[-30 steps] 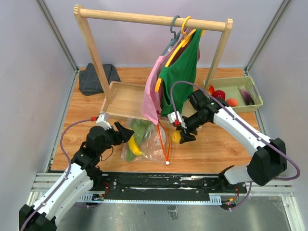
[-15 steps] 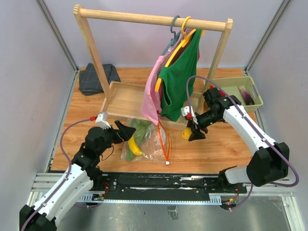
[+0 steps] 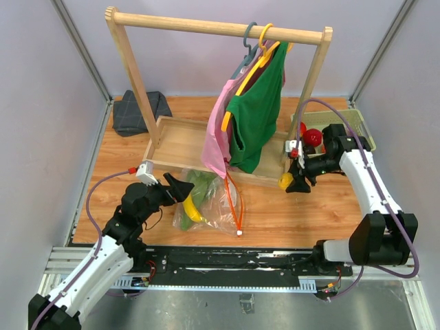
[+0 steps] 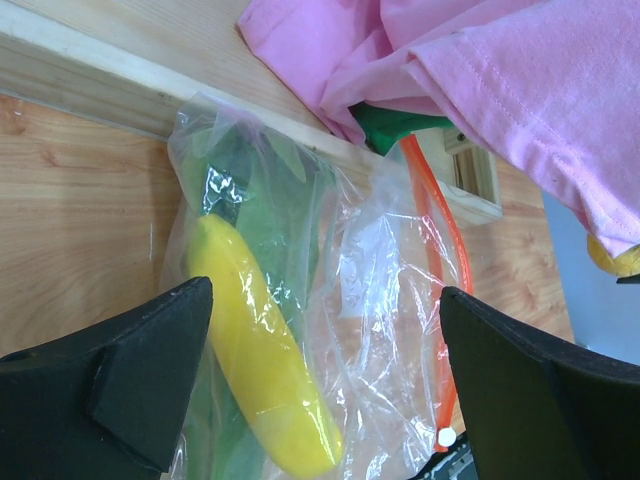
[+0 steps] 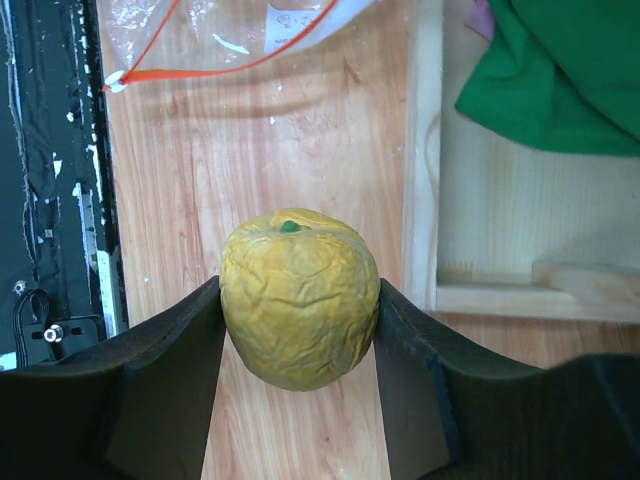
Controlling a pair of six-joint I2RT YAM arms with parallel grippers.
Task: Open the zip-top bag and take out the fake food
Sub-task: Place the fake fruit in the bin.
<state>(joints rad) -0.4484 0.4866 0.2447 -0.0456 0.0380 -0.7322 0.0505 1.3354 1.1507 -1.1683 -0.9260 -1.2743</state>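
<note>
The clear zip-top bag (image 3: 210, 199) lies on the table's near middle, its orange-red zip strip (image 3: 234, 203) open, with a white slider (image 3: 239, 233). A yellow banana (image 3: 192, 208) and green leafy pieces (image 3: 199, 182) lie inside; they show in the left wrist view too, banana (image 4: 255, 350), bag (image 4: 370, 300). My left gripper (image 3: 180, 189) is open just left of the bag, empty. My right gripper (image 3: 292, 180) is shut on a small yellow fruit (image 3: 286, 181), held above the table right of the bag; the right wrist view shows the fruit (image 5: 300, 297) pinched between both fingers.
A wooden clothes rack (image 3: 213, 27) with pink (image 3: 216, 137) and green (image 3: 258, 110) garments stands over a wooden tray (image 3: 175, 141). A green basket (image 3: 364, 148) at the right holds red, peach and purple pieces. A dark folded cloth (image 3: 137, 110) lies back left.
My right gripper has carried the small yellow fruit to the right, away from the bag toward the green basket. The left gripper and the bag have stayed put.
</note>
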